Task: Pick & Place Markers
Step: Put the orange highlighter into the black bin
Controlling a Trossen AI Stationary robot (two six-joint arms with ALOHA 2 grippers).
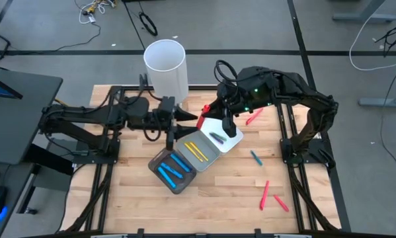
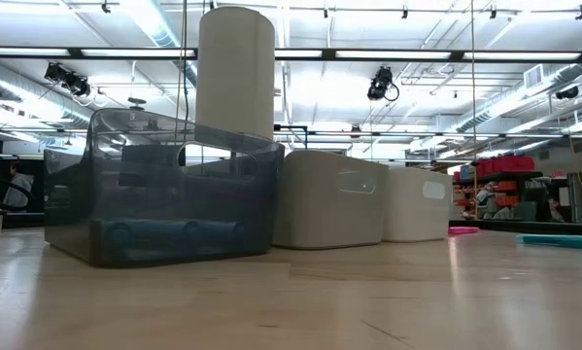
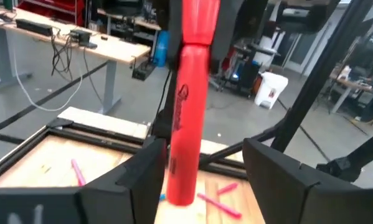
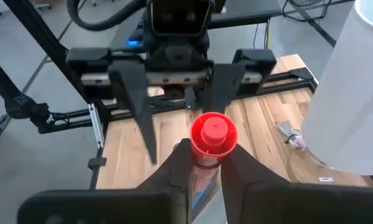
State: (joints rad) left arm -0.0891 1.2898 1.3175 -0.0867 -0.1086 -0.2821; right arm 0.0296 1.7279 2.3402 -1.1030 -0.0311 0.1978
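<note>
Tabletop point(image 1: 217, 198): one, pale wooden planks, framed by dark rails.
Cylinder point(image 1: 165, 66): one, tall, white, smooth, open-topped, at the far edge beside the trays.
Trays: three in a diagonal row at mid-table; dark translucent tray point(image 1: 173, 170), grey tray point(image 1: 199, 151), white tray point(image 1: 225, 134); all rounded rectangular tubs that look like plastic.
Markers in trays: about three blue ones point(image 1: 172, 169) in the dark tray, two yellow ones point(image 1: 196, 149) in the grey tray, two dark ones point(image 1: 217, 138) in the white tray.
Loose markers: one red point(image 1: 253, 118) near the right arm, one blue point(image 1: 256, 157) past the white tray, two red point(image 1: 270, 196) toward the near right corner.
Held marker point(image 4: 213, 134): one, red, smooth cylinder with round cap, above the trays between the two tools.
Right tool point(image 4: 207, 163): fingers closed tight on the red marker.
Left tool point(image 3: 198, 168): fingers spread wide on either side of the marker, not touching it.
</note>
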